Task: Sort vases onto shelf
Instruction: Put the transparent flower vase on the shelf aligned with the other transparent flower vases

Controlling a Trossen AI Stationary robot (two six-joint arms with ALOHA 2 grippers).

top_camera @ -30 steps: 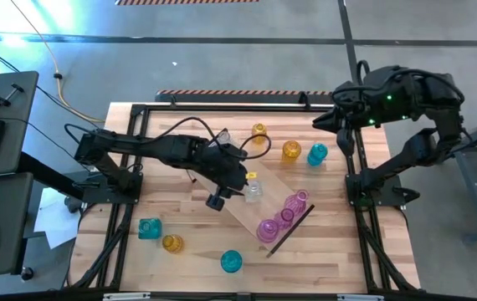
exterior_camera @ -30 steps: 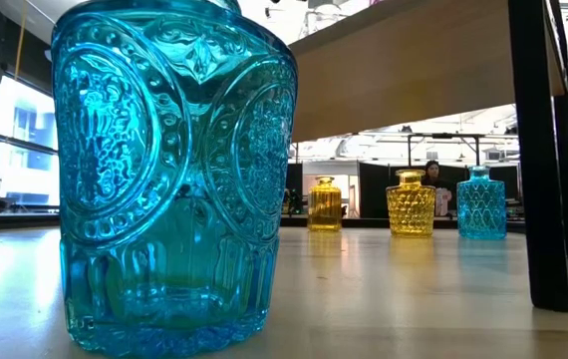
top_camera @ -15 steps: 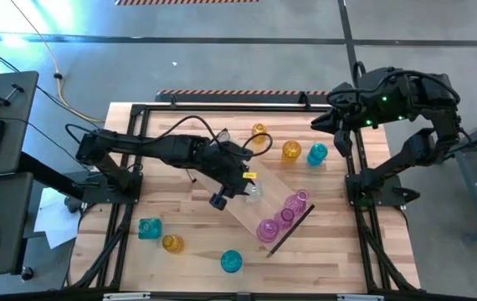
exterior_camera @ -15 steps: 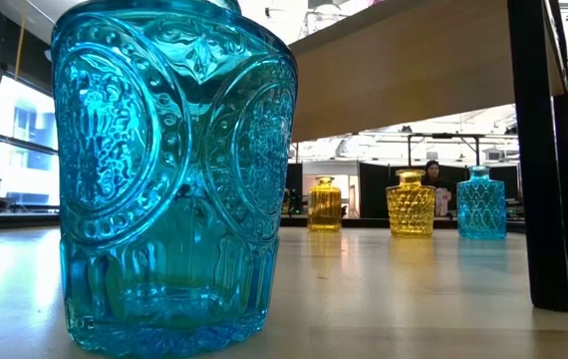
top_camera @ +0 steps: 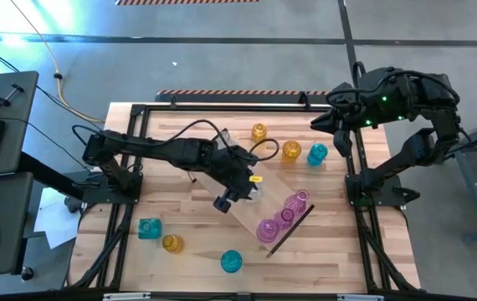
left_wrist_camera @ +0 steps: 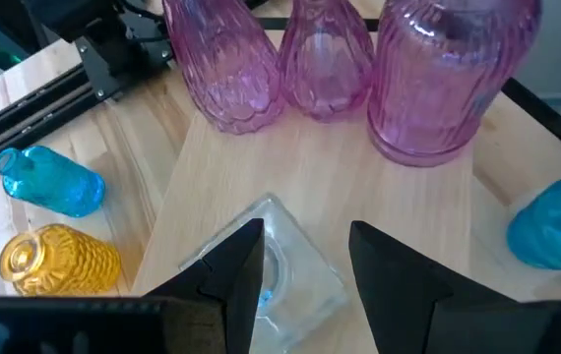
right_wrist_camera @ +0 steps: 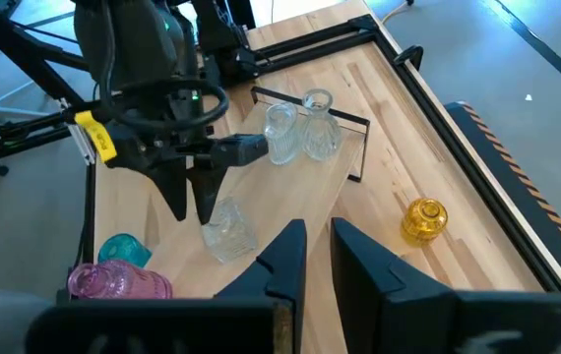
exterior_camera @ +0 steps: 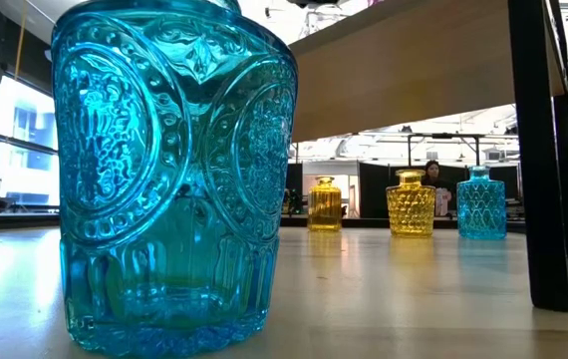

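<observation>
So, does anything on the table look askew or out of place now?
The shelf lies diagonally across the table, not square to its edges. On it, below the left gripper, a clear vase stands upright, as do the pink vases beyond it.

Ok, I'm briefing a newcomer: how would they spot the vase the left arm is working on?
Find the light-wood shelf lying diagonally on the table. On it, between the left gripper fingers, sits a clear vase. The other vases there are pink, bar two clear ones at one end of the shelf; this one is colourless.

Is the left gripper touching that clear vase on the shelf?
Cannot tell. In the left wrist view the left gripper straddles the clear vase, contact unclear.
</observation>
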